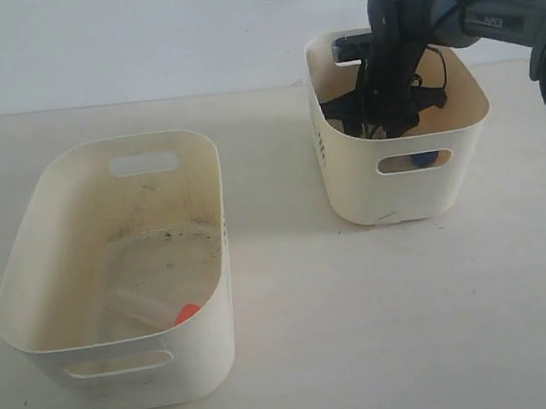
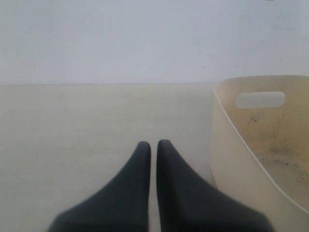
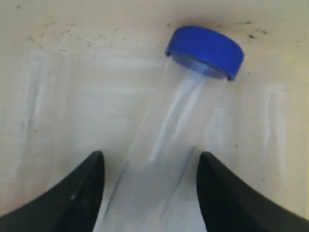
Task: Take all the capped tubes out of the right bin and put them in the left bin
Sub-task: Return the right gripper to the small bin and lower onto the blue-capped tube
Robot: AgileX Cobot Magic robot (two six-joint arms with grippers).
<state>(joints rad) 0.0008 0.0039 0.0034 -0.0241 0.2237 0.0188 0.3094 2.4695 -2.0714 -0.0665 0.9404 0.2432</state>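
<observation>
My right gripper (image 1: 382, 128) reaches down inside the right bin (image 1: 349, 192), a small cream tub at the back right. In the right wrist view this gripper (image 3: 150, 162) is open, its black fingers either side of a clear tube (image 3: 169, 140) with a dark blue cap (image 3: 205, 50) lying on the bin floor. The fingers do not touch the tube. A blue cap (image 1: 425, 160) shows through the bin's handle slot. The left bin (image 1: 38, 275), larger and speckled inside, holds a tube with an orange-red cap (image 1: 186, 312). My left gripper (image 2: 153, 145) is shut and empty above the table beside the left bin (image 2: 231, 159).
Pale tabletop (image 1: 361, 312) runs between and in front of the two bins. A white wall (image 1: 140, 33) stands behind them. The right arm (image 1: 487, 15) comes in from the upper right over the right bin.
</observation>
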